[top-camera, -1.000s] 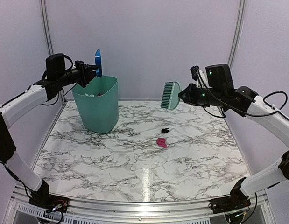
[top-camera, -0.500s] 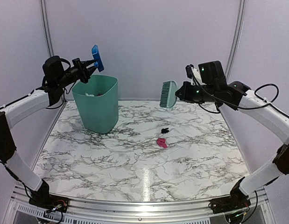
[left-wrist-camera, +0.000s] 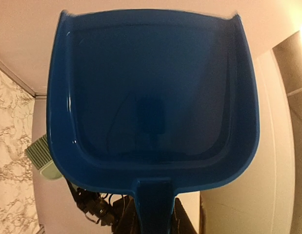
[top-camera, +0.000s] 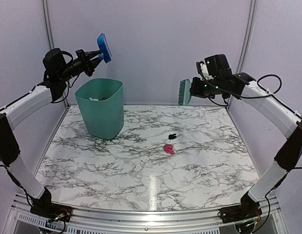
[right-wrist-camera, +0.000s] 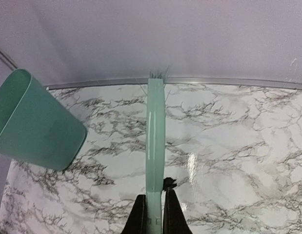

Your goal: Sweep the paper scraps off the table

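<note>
1. The table is glossy white marble pattern with dark grey veins, and a bright glare streak lies near its near edge. A metal rail runs along that near edge.
2. Pale lilac walls close in the far side and both flanks, with metal posts standing in the far corners.
3. A teal bin stands upright on the far left part of the table. A few pale and reddish bits show just under its rim, too small to identify.
4. The paper scraps lie on the bare table right of the bin, about mid-table: a pink scrap, and a black scrap just beyond it, close together but apart.
5. The left gripper is clamped on the handle of a blue dustpan, held high above the bin. The left wrist view shows only smooth blue plastic inside the pan.
6. The right gripper is closed tight on the handle of a mint-green brush, raised in the air at the far right, well above the scraps.
</note>
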You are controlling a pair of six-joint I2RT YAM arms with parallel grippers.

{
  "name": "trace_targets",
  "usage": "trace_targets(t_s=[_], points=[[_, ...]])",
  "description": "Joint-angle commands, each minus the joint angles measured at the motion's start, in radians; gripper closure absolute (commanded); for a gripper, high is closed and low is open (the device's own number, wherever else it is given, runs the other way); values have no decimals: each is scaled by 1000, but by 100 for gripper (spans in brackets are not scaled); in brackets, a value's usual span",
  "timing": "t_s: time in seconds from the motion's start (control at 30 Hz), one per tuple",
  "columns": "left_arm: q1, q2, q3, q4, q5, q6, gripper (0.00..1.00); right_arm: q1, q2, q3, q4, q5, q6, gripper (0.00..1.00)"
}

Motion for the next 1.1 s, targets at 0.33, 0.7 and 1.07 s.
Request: trace_targets(t_s=[0.33,0.7,1.07], points=[[-251,-73,293,-1293,-233,1284,100,-22,477,415,-447,178,-461,100],[-531,-165,-36,-1402,-610,1609,100,59,557,231,-241,211,-808,100],[-638,-138,-268,-1396,-723,1690,100,158,511,100,-250,12,-1003,100]])
